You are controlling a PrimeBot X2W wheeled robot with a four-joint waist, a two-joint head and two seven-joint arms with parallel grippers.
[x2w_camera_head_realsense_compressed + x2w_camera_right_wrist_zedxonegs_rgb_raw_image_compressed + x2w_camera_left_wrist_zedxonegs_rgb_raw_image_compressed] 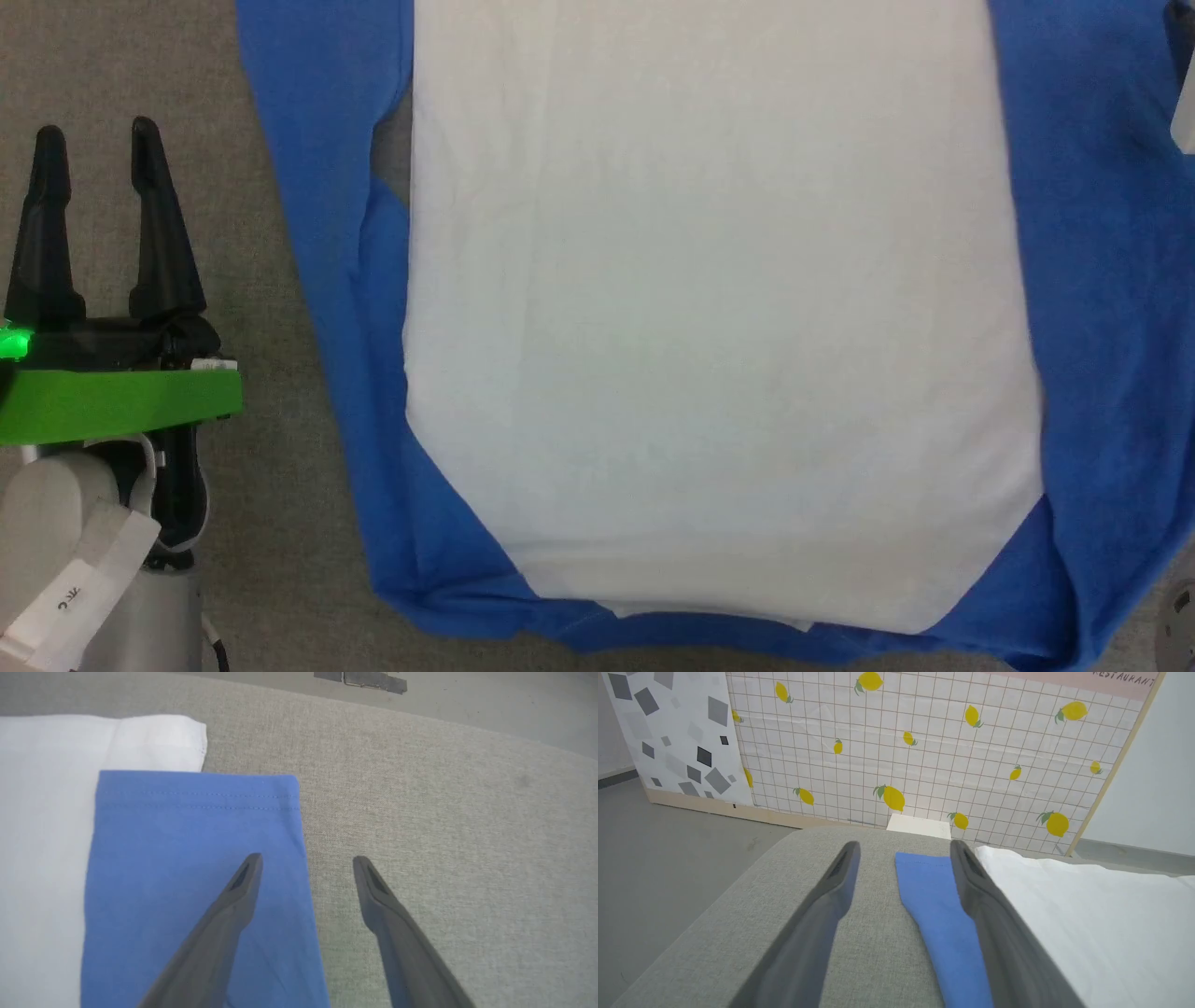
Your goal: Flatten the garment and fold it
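The garment (pixel 719 327) lies spread on the grey fabric worktop (pixel 280 523) in front of me. Its white body is open to full width, and its blue shoulder end is nearest me. The long blue sleeves run away from me along each side of the body. The cloth looks smooth, with only faint creases across the white panel and a little bunching in the blue along the near edge. Beyond the left armpit a small gap of grey shows between sleeve and body.

My left tool (pixel 96 131) stands wide and holds nothing. In the head view it is over bare worktop to the left of the garment, clear of the sleeve. My right tool (pixel 307 858) is also spread wide and empty. One finger (pixel 233 891) is over the right sleeve close to its stitched cuff, and the other is over bare grey beside it. Whether that finger touches the cloth I cannot tell. The cuff ends just short of the white hem corner.

I judge the flattening to be done, or nearly so. The folding has not begun, since no part of the body is doubled over itself. What is left is to bring each sleeve in across the white panel and then fold the body down into a compact stack.
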